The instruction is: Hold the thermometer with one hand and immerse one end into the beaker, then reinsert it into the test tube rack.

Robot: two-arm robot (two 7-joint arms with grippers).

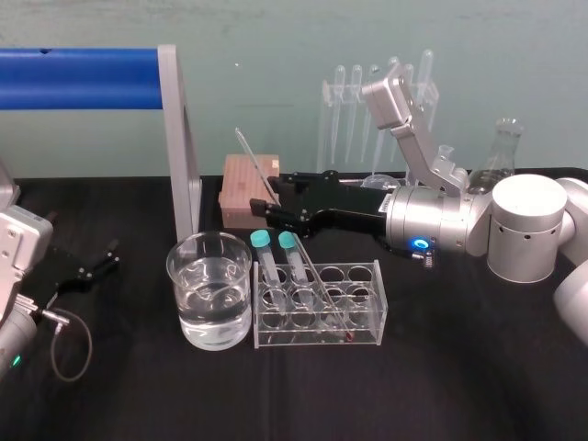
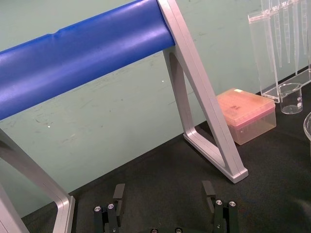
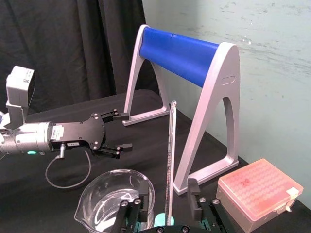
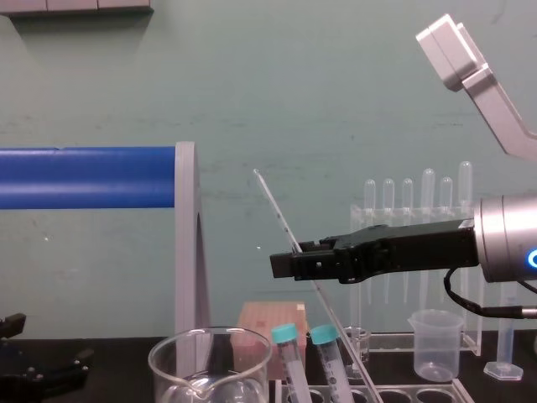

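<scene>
Long black right gripper (image 1: 274,196), jaws wide, straddled thin clear glass thermometer (image 3: 171,145) standing tilted in pale plastic rack (image 1: 377,276), 3 o'clock of wide glass beaker (image 1: 195,322). Small black left gripper (image 1: 92,266) parked, spread.

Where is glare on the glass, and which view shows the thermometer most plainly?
Head view: bright reflections ring the beaker rim. Chest view: the thermometer is a faint line against the pale wall. Right wrist view: it shows most plainly, against the dark tablecloth.

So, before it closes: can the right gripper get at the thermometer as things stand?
Probably yes. The right gripper is open, its fingers straddling the thermometer above the test tube rack; the teal-capped tubes sit lower, out of the way.
</scene>
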